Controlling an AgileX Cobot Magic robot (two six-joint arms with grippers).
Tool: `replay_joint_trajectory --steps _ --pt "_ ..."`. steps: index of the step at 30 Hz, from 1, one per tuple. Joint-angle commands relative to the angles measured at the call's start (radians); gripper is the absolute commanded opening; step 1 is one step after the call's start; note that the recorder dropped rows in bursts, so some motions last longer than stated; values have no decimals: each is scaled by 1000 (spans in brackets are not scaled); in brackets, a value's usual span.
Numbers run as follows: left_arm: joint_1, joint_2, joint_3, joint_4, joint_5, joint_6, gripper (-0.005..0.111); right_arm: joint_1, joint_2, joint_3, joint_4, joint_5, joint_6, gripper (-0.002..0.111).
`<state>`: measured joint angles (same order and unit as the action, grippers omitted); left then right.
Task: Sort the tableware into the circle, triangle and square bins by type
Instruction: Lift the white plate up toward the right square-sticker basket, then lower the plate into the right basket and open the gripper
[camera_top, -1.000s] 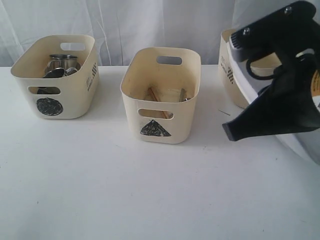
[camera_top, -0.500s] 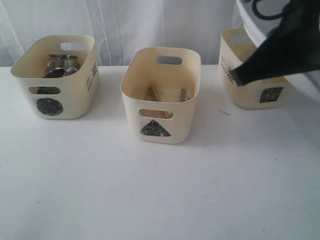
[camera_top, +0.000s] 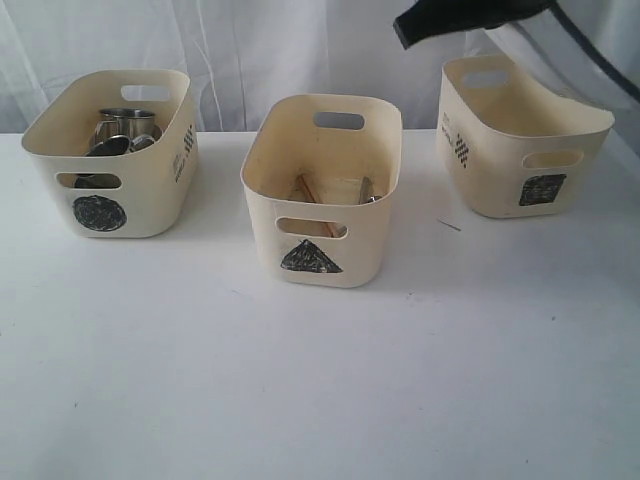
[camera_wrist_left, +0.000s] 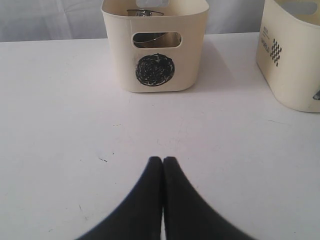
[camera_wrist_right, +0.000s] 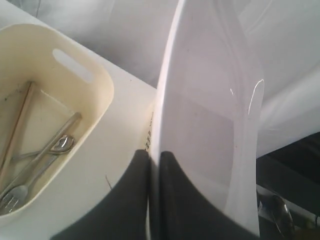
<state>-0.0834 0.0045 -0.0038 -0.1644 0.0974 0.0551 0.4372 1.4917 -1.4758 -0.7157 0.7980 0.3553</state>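
I take the triangle bin (camera_top: 262, 225) in the middle of the white bench (camera_top: 300, 400) as my reference. The biggest piece, the white square plate (camera_wrist_right: 210, 125), is up in the air to the right of the triangle bin and higher than its rim, turned on edge. My right gripper (camera_wrist_right: 155, 157) pinches the plate's rim between its two black fingers, and in the exterior view it hangs above the back of the square bin (camera_top: 490, 180).

The square bin stands to the right of the triangle bin, well apart, and I can't see down to its floor. The circle bin (camera_top: 150, 190) stands to the left of the triangle bin, also apart.

My left gripper (camera_wrist_left: 163, 161) has its fingers pressed together on nothing. It sits low over bare bench, facing the circle bin, with the triangle bin off to one side.

Two steel mugs (camera_top: 125, 125) sit inside the circle bin. Inside the triangle bin lie the wooden chopsticks (camera_wrist_right: 17, 125), a spoon (camera_wrist_right: 60, 144) and a fork (camera_wrist_right: 12, 195).
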Motion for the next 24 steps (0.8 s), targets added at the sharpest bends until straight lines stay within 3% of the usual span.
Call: replay_joint_trajectory --steps 1,24 --pt "0 -5 4 -5 0 -4 0 -59 87 -91 -43 -70 -12 0" --pt "0 -5 4 -5 0 -4 0 -178 462 -389 -24 -176 75 0"
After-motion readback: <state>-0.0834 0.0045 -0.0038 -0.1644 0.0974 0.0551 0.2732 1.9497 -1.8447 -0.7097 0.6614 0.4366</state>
